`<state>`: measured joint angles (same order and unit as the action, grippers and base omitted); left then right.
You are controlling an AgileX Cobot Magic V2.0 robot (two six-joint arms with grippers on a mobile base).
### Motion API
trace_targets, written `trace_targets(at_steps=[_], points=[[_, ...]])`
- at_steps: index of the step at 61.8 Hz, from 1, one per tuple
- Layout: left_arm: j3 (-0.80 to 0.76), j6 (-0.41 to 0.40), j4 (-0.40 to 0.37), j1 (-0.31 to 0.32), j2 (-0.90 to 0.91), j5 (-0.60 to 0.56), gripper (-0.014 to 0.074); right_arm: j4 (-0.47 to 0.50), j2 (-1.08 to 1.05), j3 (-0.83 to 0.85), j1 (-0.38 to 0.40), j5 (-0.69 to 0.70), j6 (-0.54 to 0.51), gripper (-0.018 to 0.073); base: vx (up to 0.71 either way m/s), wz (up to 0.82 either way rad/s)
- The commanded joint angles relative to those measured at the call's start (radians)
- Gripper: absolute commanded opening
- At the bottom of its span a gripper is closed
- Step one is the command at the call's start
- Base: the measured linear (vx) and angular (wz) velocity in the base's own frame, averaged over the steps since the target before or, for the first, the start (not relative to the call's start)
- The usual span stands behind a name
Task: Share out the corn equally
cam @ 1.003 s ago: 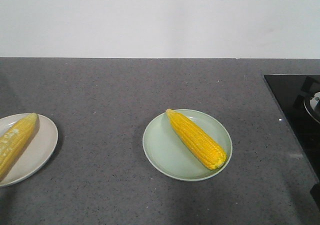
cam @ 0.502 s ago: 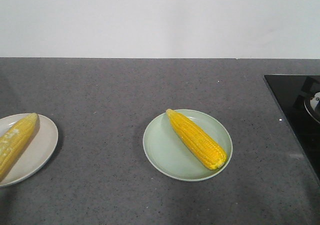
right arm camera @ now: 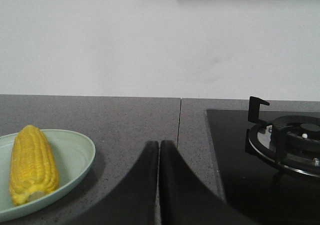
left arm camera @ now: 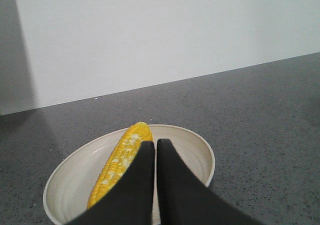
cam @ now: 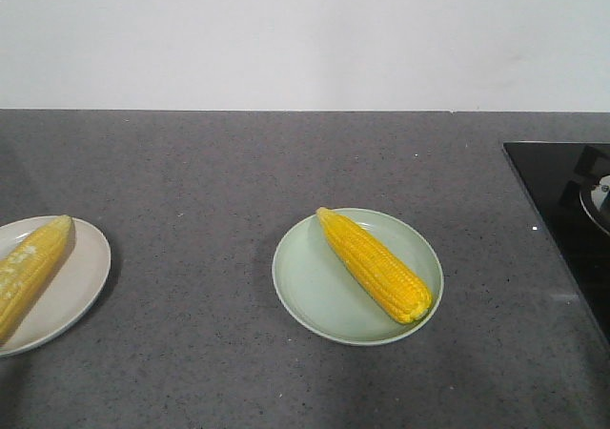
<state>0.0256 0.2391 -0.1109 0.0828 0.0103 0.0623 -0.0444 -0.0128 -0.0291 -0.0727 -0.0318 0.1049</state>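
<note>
Two cobs of corn lie on separate plates on a dark grey speckled surface [cam: 210, 181] backed by a white wall. One corn cob [cam: 375, 263] rests diagonally across a pale green plate [cam: 305, 291] near the middle of the surface, its pointed tip toward the back edge and its blunt end toward the front right. A second corn cob [cam: 29, 269] lies on a cream plate [cam: 81, 276] at the left edge of the surface, partly cut off by the frame. A black glass cooktop [cam: 562, 210] fills the right edge, its burner grate [right arm camera: 285, 135] showing in the right wrist view. The left gripper [left arm camera: 155, 150], its black fingers pressed together with nothing between them, is held level in front of the cream plate, pointing toward it. The right gripper [right arm camera: 159, 152], likewise closed and empty, sits over bare surface between the green plate and the cooktop.
</note>
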Motion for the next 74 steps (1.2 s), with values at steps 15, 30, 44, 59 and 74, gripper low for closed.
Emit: trace_targets(at_steps=[15,30,44,59,74], points=[[0.005,-0.012,-0.002,-0.001,0.017,-0.068,-0.0007,-0.010,-0.006,-0.011,0.005,0.145,0.020,-0.0004,0.00,0.00],[0.005,-0.012,-0.002,-0.001,0.017,-0.068,-0.0007,-0.010,-0.006,-0.010,0.005,0.145,0.020,-0.0004,0.00,0.00],[0.005,-0.012,-0.002,-0.001,0.017,-0.068,-0.0007,-0.010,-0.006,-0.010,0.005,0.145,0.020,-0.0004,0.00,0.00],[0.005,-0.012,-0.002,-0.001,0.017,-0.068,-0.0007,-0.010,-0.006,-0.010,0.005,0.145,0.020,-0.0004,0.00,0.00],[0.005,-0.012,-0.002,-0.001,0.017,-0.068,-0.0007,-0.010,-0.006,-0.010,0.005,0.145,0.020,-0.0004,0.00,0.00]])
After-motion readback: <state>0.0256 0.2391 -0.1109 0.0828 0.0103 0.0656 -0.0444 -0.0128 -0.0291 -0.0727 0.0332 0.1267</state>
